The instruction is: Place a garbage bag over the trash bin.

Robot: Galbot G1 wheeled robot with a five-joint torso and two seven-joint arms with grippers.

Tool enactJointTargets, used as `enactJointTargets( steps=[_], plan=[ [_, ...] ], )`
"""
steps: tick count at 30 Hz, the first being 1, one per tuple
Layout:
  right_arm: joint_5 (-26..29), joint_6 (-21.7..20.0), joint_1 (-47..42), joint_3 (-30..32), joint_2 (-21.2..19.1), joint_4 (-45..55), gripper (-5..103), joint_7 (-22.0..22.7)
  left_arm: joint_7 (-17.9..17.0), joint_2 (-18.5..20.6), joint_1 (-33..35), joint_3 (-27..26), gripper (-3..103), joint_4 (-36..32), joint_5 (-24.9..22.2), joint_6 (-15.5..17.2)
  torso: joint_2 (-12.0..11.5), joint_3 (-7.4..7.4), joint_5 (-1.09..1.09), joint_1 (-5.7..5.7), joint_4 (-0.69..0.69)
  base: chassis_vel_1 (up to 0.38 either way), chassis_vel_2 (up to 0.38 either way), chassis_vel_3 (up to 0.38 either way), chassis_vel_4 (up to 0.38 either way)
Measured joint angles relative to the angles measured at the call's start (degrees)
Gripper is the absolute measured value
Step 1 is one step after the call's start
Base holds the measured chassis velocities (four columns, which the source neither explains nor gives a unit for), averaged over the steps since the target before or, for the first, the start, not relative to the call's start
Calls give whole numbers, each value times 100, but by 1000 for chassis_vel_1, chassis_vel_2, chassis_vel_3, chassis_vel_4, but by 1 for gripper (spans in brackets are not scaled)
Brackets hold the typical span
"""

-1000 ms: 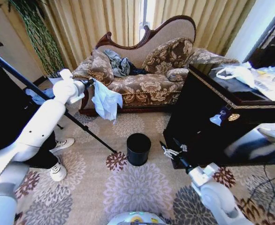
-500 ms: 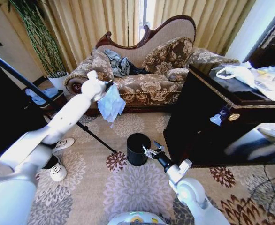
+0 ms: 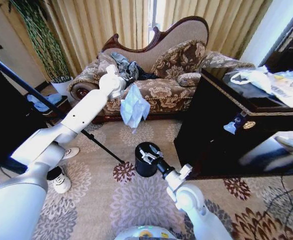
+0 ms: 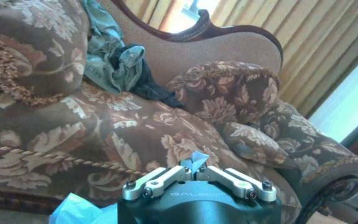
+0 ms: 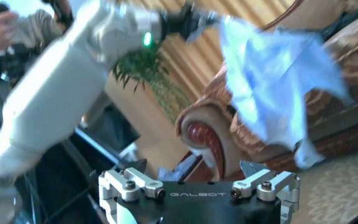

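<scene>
Your left gripper (image 3: 128,83), pinching the crinkly pale blue translucent plastic garbage bag (image 3: 134,107), has swung rightward to twelve o'clock above the small black cylindrical trash bin (image 3: 146,159); your right gripper (image 3: 147,154), jaws wide, is in the air above it, ready for spreading.

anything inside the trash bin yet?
The trash bin stands unlined and looks dark inside; the right gripper covers part of its mouth. The garbage bag hangs from the left gripper above.

My left arm reaches up and forward, its left pincer (image 3: 128,84) pinched tight on the bag (image 3: 134,106), which hangs below it. My right arm stretches low ahead, its right pincer (image 3: 147,155) spread wide in the air above the bin (image 3: 143,167).
</scene>
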Motion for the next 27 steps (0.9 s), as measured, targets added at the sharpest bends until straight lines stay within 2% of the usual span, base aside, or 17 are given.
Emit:
enactJointTargets(
  steps=[3, 8, 11, 13, 16, 22, 27],
  plan=[
    [-314, 108, 190, -204, 161, -341, 99, -115, -106, -82, 7, 41, 0, 7, -34, -117, 0, 0, -2, 0, 1, 0, 0, 0, 0],
    [-433, 200, 448, -442, 475, -673, 99, -84, -179, -356, 121, 60, 0, 151, 74, -296, 0, 0, -4, 0, 0, 0, 0, 0, 0],
    [-463, 272, 752, -678, 822, -1006, 99, 93, -194, -662, 154, 25, 0, 371, 243, -368, 0, 0, -1, 1, -1, 0, 0, 0, 0],
    [-466, 287, 809, -721, 885, -1096, 99, 123, -196, -714, 154, 18, 0, 410, 269, -374, 0, 1, 0, 1, -1, 0, 0, 0, 0],
    [-562, 448, 1167, -855, 1270, -1803, 99, 296, -247, -999, 136, -89, 0, 620, 431, -403, 0, 1, 0, 1, 0, 0, 0, 0, 0],
    [-803, 653, 1520, -809, 1530, -2466, 99, 409, -386, -1165, 78, -215, 0, 636, 488, -400, 0, 1, 0, 1, 0, 0, 0, 0, 0],
    [-841, 734, 1952, -637, 1583, -2853, 99, 531, -668, -1111, 37, -228, 0, 217, 197, -373, 0, 1, 0, 1, -1, 0, 0, 0, 0]
  ],
)
